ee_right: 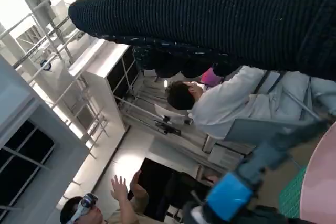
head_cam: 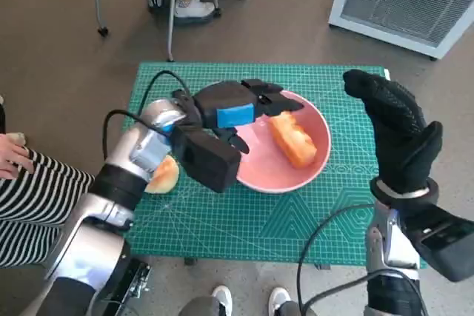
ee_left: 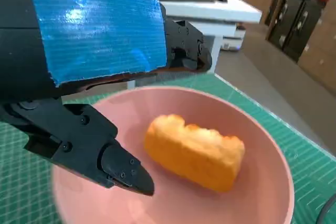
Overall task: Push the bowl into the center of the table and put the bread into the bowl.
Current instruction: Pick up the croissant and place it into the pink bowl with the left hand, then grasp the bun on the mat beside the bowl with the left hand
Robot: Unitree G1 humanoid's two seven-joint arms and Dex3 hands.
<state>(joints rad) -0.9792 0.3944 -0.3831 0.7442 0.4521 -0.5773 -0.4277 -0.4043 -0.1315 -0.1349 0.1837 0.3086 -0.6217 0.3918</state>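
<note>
Pink bowl (head_cam: 311, 159) sits on the green cutting mat (head_cam: 244, 220) that covers the table, near the mat's middle. One piece of bread (head_cam: 293, 140), orange-crusted and oblong, lies inside the bowl on its floor; in the left wrist view the same bread (ee_left: 195, 150) rests clear of the rim, just beyond the tip of the lower finger. A second, pale round item (head_cam: 164, 175) lies on the mat outside the bowl, under the left forearm; partly hidden, cannot tell what it is.

Left hand (head_cam: 248, 109): forearm comes in from the near-left corner and reaches across the mat, hand poised over the left half of the bowl, blue-taped back upward. Fingers (ee_left: 105, 153) are apart and hold nothing; the upper ones extend over the far rim, the lower one angles down into the bowl. Bread lies near the fingertips, in the gap below them; the upper fingertips look close to its end in the head view, contact cannot be confirmed.

Right hand (head_cam: 396, 131): forearm rises from the near-right edge, gloved hand held upright above the mat's right side, apart from the bowl. Fingers lie loosely together, slightly bent, empty.

Right wrist view: glove (ee_right: 220, 19) across the frame, a person in white seated beyond.
</note>
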